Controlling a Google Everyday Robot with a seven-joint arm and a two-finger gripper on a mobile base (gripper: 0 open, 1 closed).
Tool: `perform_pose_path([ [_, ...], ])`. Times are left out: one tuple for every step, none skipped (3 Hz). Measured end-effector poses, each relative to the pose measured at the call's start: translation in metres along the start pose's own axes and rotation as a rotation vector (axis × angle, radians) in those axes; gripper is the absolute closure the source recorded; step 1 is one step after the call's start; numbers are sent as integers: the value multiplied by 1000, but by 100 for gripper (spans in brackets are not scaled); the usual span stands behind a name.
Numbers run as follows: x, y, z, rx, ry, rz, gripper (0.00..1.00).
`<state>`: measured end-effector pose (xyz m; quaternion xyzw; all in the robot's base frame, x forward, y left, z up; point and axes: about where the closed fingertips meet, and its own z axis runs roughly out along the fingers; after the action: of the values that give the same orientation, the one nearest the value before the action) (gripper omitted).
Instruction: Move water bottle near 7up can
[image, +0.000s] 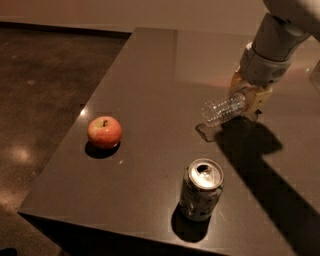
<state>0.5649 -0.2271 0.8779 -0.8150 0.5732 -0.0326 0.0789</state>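
Observation:
The water bottle (222, 109) is a clear ribbed plastic bottle. It is held lying sideways, a little above the dark table (150, 75), with its free end pointing left and down. My gripper (248, 98) is at the right of the table, shut on the bottle's right end. The 7up can (201, 190) stands upright near the table's front edge, below and slightly left of the bottle. Its shiny top with the pull-tab opening faces up.
A red-yellow apple (104, 132) sits on the left part of the table. The table's left edge drops to a dark floor (40, 90). My arm (277, 40) comes in from the upper right and casts a shadow across the right side.

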Motion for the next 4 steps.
perform_pose_path([
  [-15, 32, -18, 33, 7, 9, 100],
  [-33, 66, -34, 58, 13, 25, 100],
  [-47, 90, -30, 53, 12, 50, 100],
  [-53, 104, -10, 17, 4, 114, 100],
])
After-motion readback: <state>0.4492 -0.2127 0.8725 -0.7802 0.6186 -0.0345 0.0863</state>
